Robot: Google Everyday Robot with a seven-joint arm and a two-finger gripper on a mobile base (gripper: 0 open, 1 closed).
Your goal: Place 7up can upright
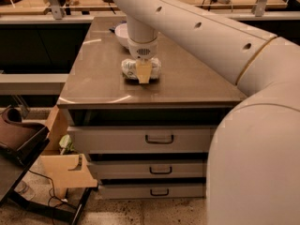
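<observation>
The 7up can is whitish-silver and lies on its side on the brown table top, near the middle. My gripper comes straight down onto it from the white arm. One tan finger crosses the front of the can; the other is hidden behind it. The gripper is shut on the can, which stays on its side at table level.
A white round bowl stands on the table just behind the can. Three drawers sit under the table top. A cardboard piece and a dark chair are on the floor at the left.
</observation>
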